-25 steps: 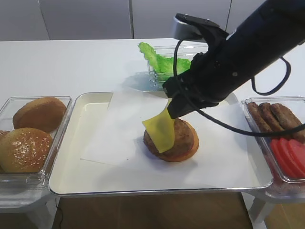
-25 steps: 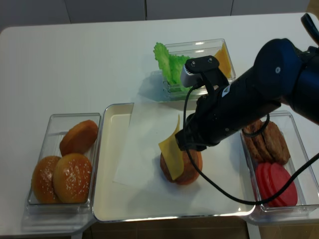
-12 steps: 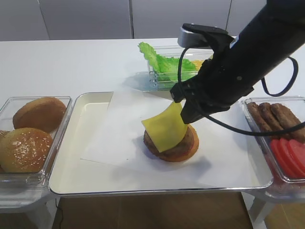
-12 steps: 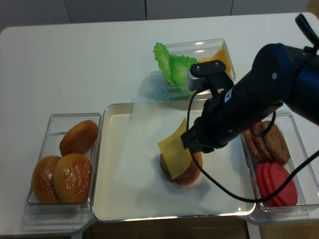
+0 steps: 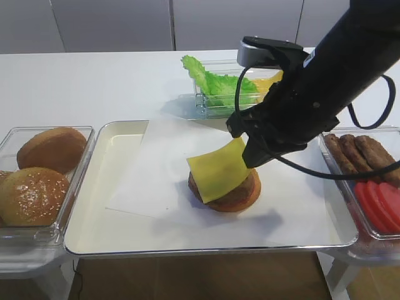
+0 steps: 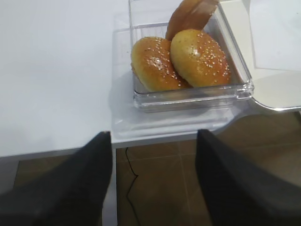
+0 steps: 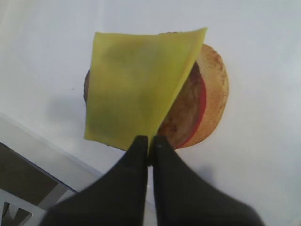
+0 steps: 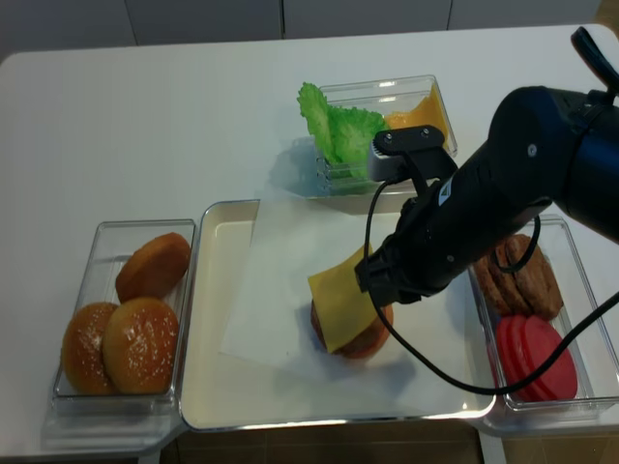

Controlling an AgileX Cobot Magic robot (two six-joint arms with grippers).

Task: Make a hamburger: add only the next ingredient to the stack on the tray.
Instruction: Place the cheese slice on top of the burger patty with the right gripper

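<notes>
A pale yellow cheese slice [image 5: 217, 170] [image 8: 340, 297] hangs tilted over the stack [image 5: 242, 192] [image 8: 368, 338], its lower edge drooping past the patty's left side. My right gripper [image 7: 150, 141] [image 5: 245, 153] is shut on the slice's corner. In the right wrist view the cheese slice [image 7: 136, 89] covers most of the brown patty; the bun half [image 7: 214, 89] shows to the right with a thin red rim. The stack sits on white paper in the cream tray [image 5: 106, 219] [image 8: 208, 377]. My left gripper [image 6: 154, 134] is open with nothing in it, over the table's front edge.
A clear bin of domed buns [image 5: 40, 175] [image 6: 181, 59] stands left of the tray. Behind the tray is a bin with lettuce [image 5: 212, 81] and more cheese [image 8: 426, 111]. A bin at the right holds patties [image 5: 359, 153] and tomato slices [image 5: 378, 203].
My right gripper has moved to the right with the cheese, and the slice has swung from nearly upright to lying flatter over the patty.
</notes>
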